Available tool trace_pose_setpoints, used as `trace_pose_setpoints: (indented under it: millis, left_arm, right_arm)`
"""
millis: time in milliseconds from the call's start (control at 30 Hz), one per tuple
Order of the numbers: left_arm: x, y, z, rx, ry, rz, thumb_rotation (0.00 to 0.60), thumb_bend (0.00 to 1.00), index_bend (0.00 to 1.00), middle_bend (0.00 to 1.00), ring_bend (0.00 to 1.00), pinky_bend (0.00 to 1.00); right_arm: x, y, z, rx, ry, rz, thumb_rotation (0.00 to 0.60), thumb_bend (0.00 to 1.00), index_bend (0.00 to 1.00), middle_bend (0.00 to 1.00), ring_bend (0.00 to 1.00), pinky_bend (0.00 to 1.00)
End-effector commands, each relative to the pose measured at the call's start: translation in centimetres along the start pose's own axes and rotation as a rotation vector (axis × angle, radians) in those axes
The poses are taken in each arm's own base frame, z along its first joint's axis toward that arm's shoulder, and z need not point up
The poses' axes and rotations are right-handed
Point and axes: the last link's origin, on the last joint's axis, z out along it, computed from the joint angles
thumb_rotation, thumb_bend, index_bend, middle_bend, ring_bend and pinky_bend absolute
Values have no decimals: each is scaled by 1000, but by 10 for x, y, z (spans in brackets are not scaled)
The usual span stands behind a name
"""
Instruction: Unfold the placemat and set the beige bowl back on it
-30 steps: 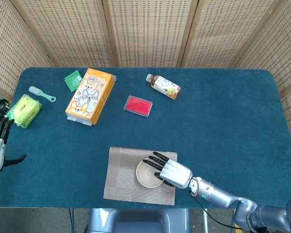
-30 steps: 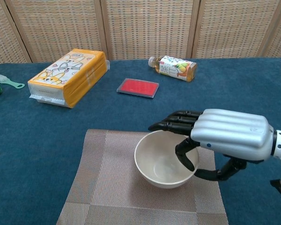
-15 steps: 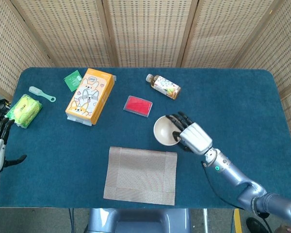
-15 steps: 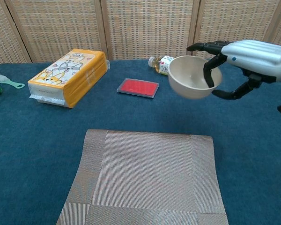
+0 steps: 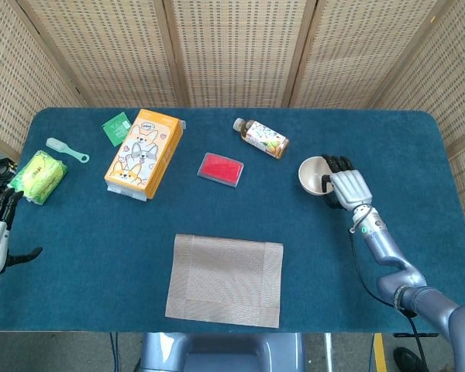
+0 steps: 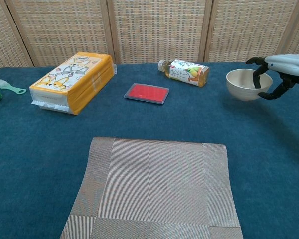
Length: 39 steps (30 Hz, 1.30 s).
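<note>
While gripped: beige bowl (image 6: 243,83) in right hand (image 6: 284,67)

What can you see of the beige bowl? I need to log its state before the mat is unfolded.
The bowl is a small, round, plain beige bowl with a smooth, glossy look, empty inside. The right hand grips it at its right rim, fingers hooked over the edge into the bowl. It sits upright or only slightly tilted, at the table's right side, right of the bottle and well away from the placemat. Whether it rests on the cloth or hangs just above it, I cannot tell.
</note>
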Motion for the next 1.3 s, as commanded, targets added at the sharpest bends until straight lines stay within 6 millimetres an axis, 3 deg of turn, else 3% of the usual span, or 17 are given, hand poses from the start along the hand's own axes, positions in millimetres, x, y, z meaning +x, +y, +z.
trace_pose_setpoints:
  millis: [33, 67, 133, 200, 233, 333, 533, 667, 800, 1000, 1133, 1300]
  left_arm:
    - [-1, 0, 0, -2, -3, 0, 600, 0, 0, 0, 0, 0]
    - [-1, 0, 0, -3, -3, 1, 600, 0, 0, 0, 0, 0]
    - [-1, 1, -1, -4, -3, 2, 600, 0, 0, 0, 0, 0]
    - [-1, 1, -2, -6, -2, 1, 600, 0, 0, 0, 0, 0]
    - [0, 1, -2, -9, 0, 0, 600, 0, 0, 0, 0, 0]
    - [1, 1, -3, -24, 7, -5, 600, 0, 0, 0, 0, 0]
    - [-3, 15, -3, -203, 28, -1, 600, 0, 0, 0, 0, 0]
    - [-17, 27, 0, -373, 0, 31, 600, 0, 0, 0, 0, 0]
    - [-40, 48, 3, -611, -92, 30, 600, 0, 31, 0, 0, 0]
    - [-73, 68, 2, -822, -196, 0, 600, 0, 246, 0, 0, 0]
    - [-101, 84, -1, -941, -284, 54, 600, 1, 325, 0, 0, 0]
    - [-122, 103, -5, -1046, -294, 123, 600, 33, 359, 0, 0, 0]
  right_arm:
    - [-8, 3, 2, -25, -30, 15, 600, 599, 629, 0, 0, 0]
    - [-9, 5, 2, -29, -44, 14, 600, 569, 548, 0, 0, 0]
    - [-9, 7, 1, -31, -54, 14, 600, 379, 205, 0, 0, 0]
    - [-3, 9, -3, -27, -41, 17, 600, 213, 31, 0, 0, 0]
    - [2, 10, -7, -19, -13, 23, 600, 154, 2, 0, 0, 0]
    - [17, 13, -25, 5, 54, 38, 600, 82, 0, 0, 0, 0]
    - [47, 24, -99, 25, 178, 61, 600, 67, 0, 0, 0, 0]
    - [54, 26, -136, 16, 210, 72, 600, 66, 0, 0, 0, 0]
    - [48, 26, -173, 2, 240, 80, 600, 63, 0, 0, 0, 0]
    - [33, 21, -201, -49, 279, 124, 600, 62, 0, 0, 0, 0]
    - [28, 16, -214, -94, 305, 103, 600, 62, 0, 0, 0, 0]
    - [26, 14, -221, -121, 328, 92, 600, 62, 0, 0, 0, 0]
